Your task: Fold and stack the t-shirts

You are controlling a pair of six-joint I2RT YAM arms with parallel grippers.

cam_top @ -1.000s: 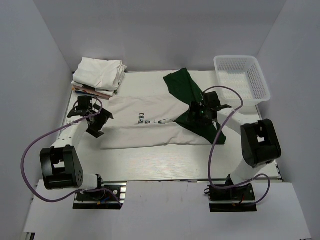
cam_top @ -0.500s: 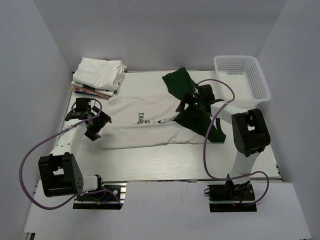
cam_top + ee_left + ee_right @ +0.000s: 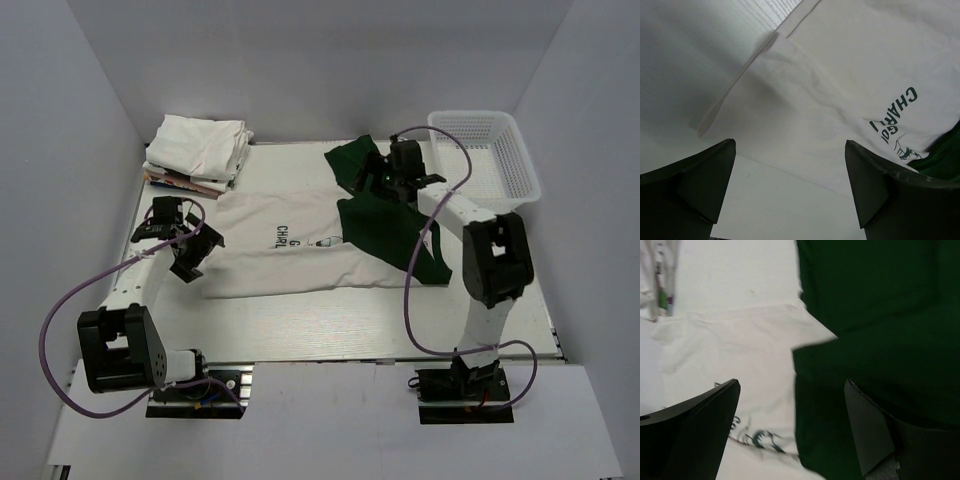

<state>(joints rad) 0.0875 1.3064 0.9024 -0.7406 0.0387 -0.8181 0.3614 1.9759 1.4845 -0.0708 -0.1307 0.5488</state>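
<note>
The white t-shirt (image 3: 290,245) with dark green sleeves lies spread across the table's middle, partly folded. One green sleeve (image 3: 352,165) points to the back; the other (image 3: 395,235) lies folded over its right side. Its white cloth (image 3: 840,90) and green print show in the left wrist view, and its green part (image 3: 875,340) fills the right half of the right wrist view. My left gripper (image 3: 190,250) is open and empty over the shirt's left edge. My right gripper (image 3: 375,180) is open and empty above the green sleeves. A stack of folded whitish t-shirts (image 3: 200,148) sits at the back left.
A white plastic mesh basket (image 3: 485,155) stands at the back right. Grey walls close in the table on three sides. Purple cables loop from both arms over the table.
My right gripper has moved from the shirt's right sleeve toward the back, over the rear green sleeve. The right sleeve now lies flatter. My left gripper has barely moved.
</note>
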